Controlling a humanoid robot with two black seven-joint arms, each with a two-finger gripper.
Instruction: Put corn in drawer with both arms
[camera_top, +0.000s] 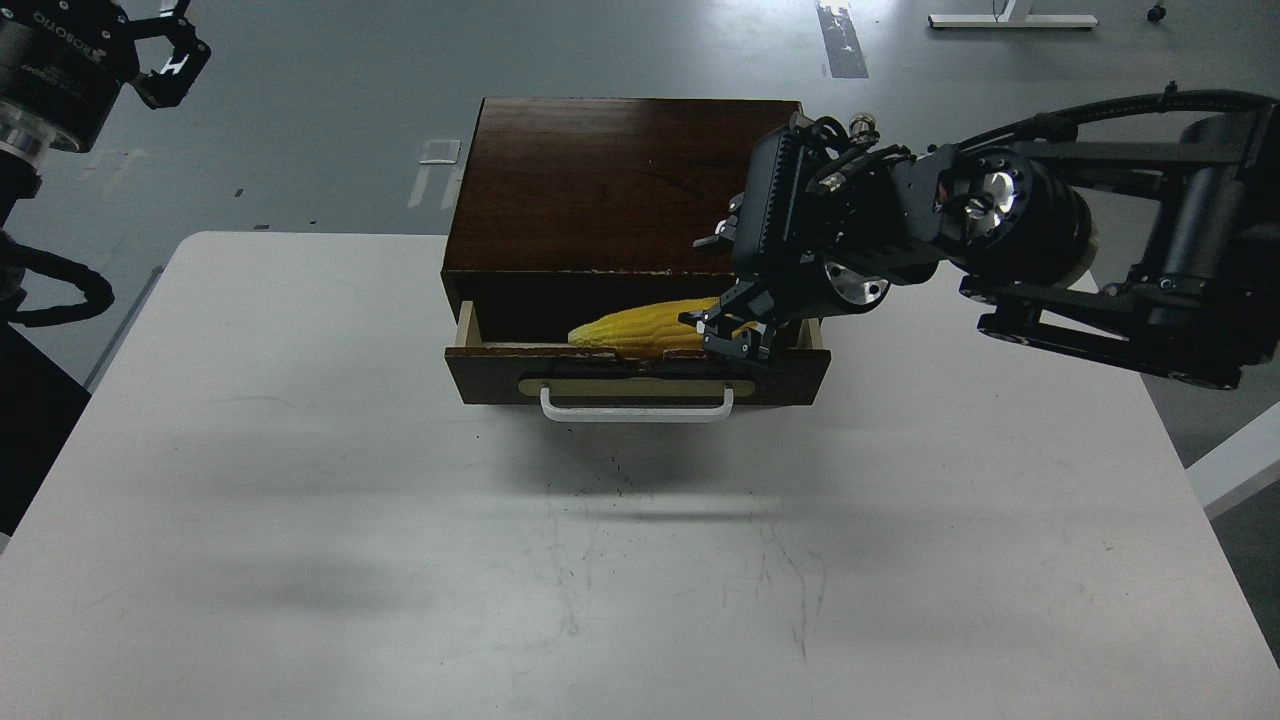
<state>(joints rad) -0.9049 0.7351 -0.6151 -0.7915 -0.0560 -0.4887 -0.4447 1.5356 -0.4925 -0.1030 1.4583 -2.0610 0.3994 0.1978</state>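
Note:
The yellow corn (640, 325) lies inside the pulled-out drawer (637, 375), its pointed tip to the left and low behind the drawer front. Its thick end is up by my right gripper (733, 332). That gripper hangs over the drawer's right part, and its fingers (708, 320) are spread beside the corn's thick end rather than lifting it. My left gripper (168, 55) is far off at the top left, above the floor, open and empty. The drawer's white bar handle (637, 408) faces me.
The dark wooden box (610, 180) stands at the back middle of the white table (400, 520). My right arm (1100, 250) reaches in from the right above the table's back right corner. Grey floor lies beyond the table.

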